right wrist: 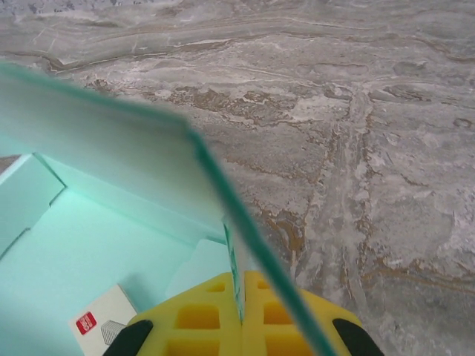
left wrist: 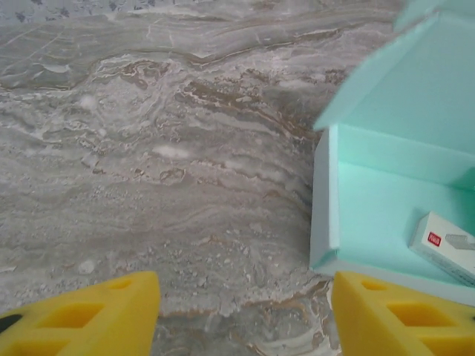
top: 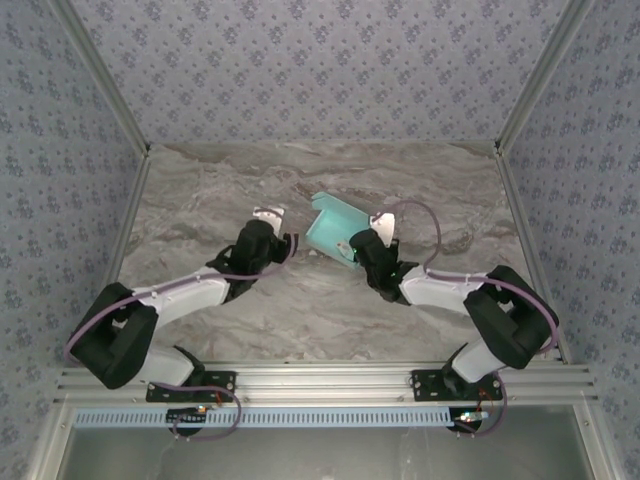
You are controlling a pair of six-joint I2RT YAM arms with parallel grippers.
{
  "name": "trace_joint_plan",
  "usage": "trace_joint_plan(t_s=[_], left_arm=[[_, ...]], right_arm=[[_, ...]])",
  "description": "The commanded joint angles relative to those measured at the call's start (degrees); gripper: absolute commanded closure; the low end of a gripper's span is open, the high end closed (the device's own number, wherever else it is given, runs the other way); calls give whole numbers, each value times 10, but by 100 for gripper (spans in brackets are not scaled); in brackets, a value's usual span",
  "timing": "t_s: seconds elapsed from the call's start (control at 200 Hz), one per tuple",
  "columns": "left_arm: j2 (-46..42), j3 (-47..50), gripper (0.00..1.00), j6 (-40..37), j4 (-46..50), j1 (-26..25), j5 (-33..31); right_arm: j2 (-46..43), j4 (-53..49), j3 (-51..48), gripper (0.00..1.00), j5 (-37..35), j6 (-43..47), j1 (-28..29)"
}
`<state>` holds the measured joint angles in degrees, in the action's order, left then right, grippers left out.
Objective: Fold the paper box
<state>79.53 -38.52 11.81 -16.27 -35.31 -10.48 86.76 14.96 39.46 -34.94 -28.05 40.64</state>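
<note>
Paper box (top: 333,232) sits mid-table, a little right of centre. It is half-formed, with walls up and the lid flap standing open.

My right gripper (right wrist: 242,308) is pinched on a thin card wall at the box's right side. My left gripper (left wrist: 243,293) hangs just left of the box, fingers apart, nothing between them.

Step in hand, I judge: closing the flaps. The next move calls for the right to let go of the wall and the left to close at the box's left side.

A white tag (left wrist: 445,245) with a red mark lies inside the box. My right fingers on the wall may block the tuck.
</note>
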Motion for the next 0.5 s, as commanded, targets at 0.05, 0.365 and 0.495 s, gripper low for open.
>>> trace_joint_plan(t_s=[0.05,0.365,0.495], left_arm=[[48,-57,35,-25,41,28,137],[92,-88,29,-65,29,35,176],[131,-128,24,-111,38,46,188]], right_arm=[[-8,-76,27,94,107,66,-33],[-23,-168,85,70,220,137,-111],[-44,-194,87,58,248,152,-122]])
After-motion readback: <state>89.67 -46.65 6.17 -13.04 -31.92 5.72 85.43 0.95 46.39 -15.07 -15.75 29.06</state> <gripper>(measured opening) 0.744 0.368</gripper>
